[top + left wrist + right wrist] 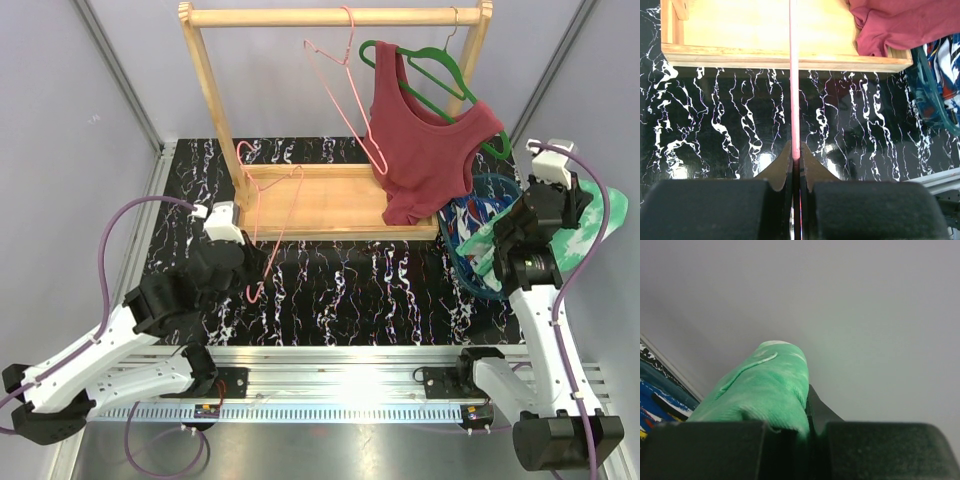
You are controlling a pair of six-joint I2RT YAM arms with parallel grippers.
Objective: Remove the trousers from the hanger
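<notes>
My right gripper (585, 222) is shut on the green-and-white tie-dye trousers (600, 240), held up at the table's right edge by the wall. In the right wrist view the cloth (765, 385) bulges out of the gripper (801, 405) and hides the left finger. The blue printed trousers (480, 205) lie in a teal basket (468, 270) and also show in the left wrist view (946, 65). My left gripper (255, 268) is shut on a bare pink wire hanger (272, 200) in front of the rack. The wire (794, 75) runs straight up from the gripper (795, 150).
A wooden clothes rack (330, 17) stands at the back with a tray base (320, 205). A second bare pink hanger (340, 80) and a green hanger (430, 60) with a dark red tank top (430, 150) hang on its rail. Grey walls close in both sides.
</notes>
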